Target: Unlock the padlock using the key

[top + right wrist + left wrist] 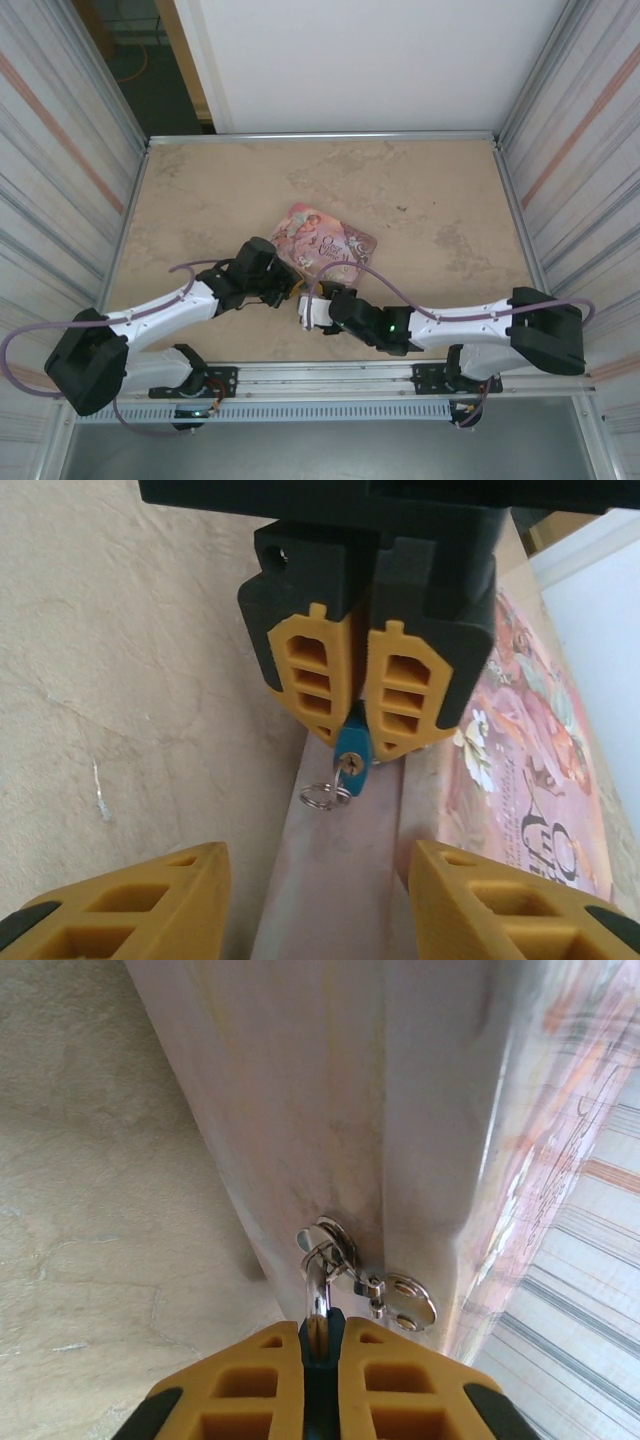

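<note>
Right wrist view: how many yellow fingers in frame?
4. Two fingers at the top, of the left gripper, shut on the padlock. Two at the bottom corners, of the right gripper, spread apart, gripping nothing. None seems hidden.

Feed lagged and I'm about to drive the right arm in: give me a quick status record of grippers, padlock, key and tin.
left gripper: shut on the padlock
right gripper: open, empty, facing the padlock, short of it
key ring: hanging at the padlock's lower end
key: on the ring; whether one sits in the lock cannot be told
pink tin: lying on the table, right beside the padlock
</note>
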